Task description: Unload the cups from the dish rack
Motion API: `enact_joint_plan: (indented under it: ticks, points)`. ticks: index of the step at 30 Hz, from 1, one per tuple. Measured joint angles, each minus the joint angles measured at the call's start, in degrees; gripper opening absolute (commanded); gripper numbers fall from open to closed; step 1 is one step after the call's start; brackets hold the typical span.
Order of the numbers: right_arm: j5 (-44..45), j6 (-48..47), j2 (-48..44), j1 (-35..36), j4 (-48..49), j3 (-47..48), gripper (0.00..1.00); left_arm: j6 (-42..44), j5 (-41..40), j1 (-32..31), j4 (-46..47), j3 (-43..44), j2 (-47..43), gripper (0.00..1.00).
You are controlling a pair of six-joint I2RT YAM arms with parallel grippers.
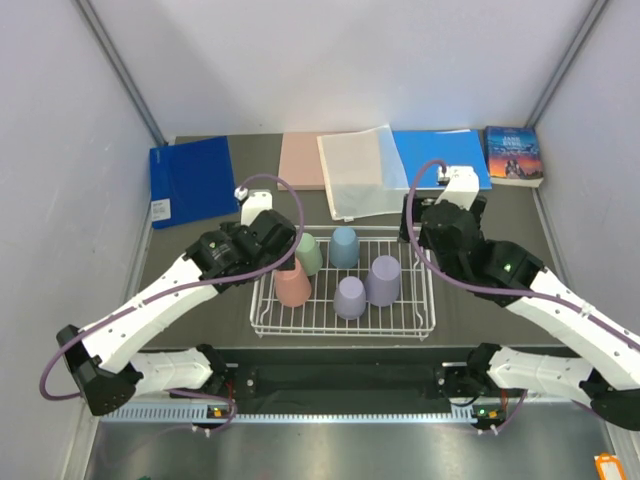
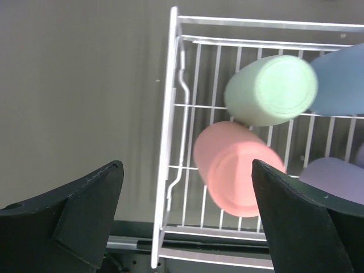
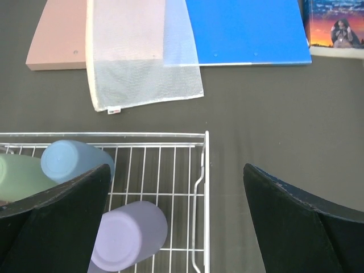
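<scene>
Dish rack: white wire grid, rectangular, low raised sides, set on a dark matte table between the two arms.

All five cups stand inside it with closed ends up. Each is a smooth, tapered plastic tumbler.
- The pink cup and green cup are at the left side.
- The blue cup is at the far middle.
- The near lavender cup and far lavender cup are right of centre.

Left gripper: black fingers spread wide, holding nothing, above the rack's left rim.

Right gripper: fingers spread wide, empty, above the rack's far right corner.
</scene>
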Motion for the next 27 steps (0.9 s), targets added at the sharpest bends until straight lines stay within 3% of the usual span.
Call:
enact_joint_plan:
  ticks: [14,21,25,27]
  points:
    - [-1.84,-4.24,1.11,0.04,2.75,-1.62,1.00,2.21,7.04,-1.31,7.02,-0.11,1.11,0.99]
    - [-3.26,-4.63,2.49,0.04,3.34,-2.25,1.00,2.05,8.66,-1.49,8.48,-4.33,2.58,0.99]
    - [-3.65,-4.63,2.60,0.07,3.89,-2.89,1.00,1.99,9.46,-1.49,9.64,-6.73,2.69,0.90]
    - [-3.85,-4.63,2.60,0.07,4.11,-3.50,1.00,2.01,9.57,-1.49,9.99,-7.58,2.73,0.76]
